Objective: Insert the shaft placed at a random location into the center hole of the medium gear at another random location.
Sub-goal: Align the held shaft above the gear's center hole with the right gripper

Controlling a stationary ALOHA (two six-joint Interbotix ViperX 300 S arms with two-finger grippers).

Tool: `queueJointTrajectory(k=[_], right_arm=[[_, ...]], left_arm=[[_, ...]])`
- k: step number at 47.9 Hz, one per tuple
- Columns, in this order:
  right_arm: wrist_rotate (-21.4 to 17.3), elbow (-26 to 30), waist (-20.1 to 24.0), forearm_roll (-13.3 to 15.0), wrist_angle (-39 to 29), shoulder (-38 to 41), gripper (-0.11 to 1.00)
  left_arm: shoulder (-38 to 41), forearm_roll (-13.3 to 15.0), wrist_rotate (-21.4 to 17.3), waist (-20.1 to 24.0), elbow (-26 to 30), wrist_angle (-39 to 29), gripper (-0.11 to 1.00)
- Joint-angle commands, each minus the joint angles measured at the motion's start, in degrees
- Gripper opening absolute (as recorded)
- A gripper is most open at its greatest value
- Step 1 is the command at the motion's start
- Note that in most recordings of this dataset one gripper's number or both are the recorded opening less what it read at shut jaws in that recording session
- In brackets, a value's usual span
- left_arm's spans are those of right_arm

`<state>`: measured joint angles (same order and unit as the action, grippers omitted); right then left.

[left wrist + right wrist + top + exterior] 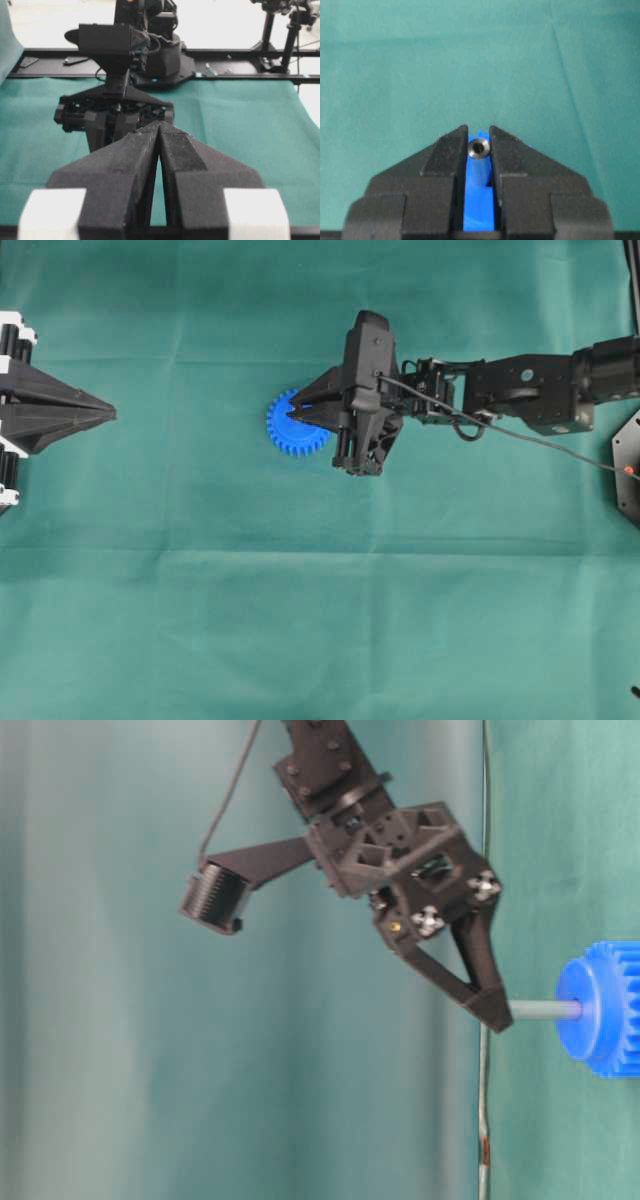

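The blue medium gear (287, 430) lies flat on the green cloth, half covered by my right gripper (300, 412). That gripper (478, 136) is shut on the shaft (479, 150), a short grey pin seen end-on between the fingers, with the gear (479, 215) below it. From table level, the shaft (545, 1010) runs from the fingertips (490, 1010) straight to the middle of the gear's raised hub (585, 1008). The center hole is hidden by the shaft's end. My left gripper (105, 415) rests at the left edge, shut and holding nothing (160, 126).
Green cloth (300, 620) covers the table. The right arm (530, 390) reaches in from the right with a thin cable (540, 440) hanging off it. A black rail (240, 77) and camera stands (267, 30) line the far edge.
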<state>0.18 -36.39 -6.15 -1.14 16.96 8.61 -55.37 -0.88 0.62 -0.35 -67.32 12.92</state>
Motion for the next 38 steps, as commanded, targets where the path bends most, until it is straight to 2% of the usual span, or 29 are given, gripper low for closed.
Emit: queueJointTrajectory(k=[1,21,38], right_arm=[[0.18,1.41,0.09,-0.18,1.23,-0.09,0.13],[0.18,1.32,0.00,-0.18,1.49,0.09,0.13],[0.53,0.88,-0.26,-0.18,1.49,-3.43,0.13]], left_arm=[[0.35,-0.09,0.09,0.00,1.05,0.26,0.00],[0.44,-0.09,0.09,-0.09,1.05,0.18,0.00],[0.35,-0.09,0.09,0.00,1.05,0.00,0.00]])
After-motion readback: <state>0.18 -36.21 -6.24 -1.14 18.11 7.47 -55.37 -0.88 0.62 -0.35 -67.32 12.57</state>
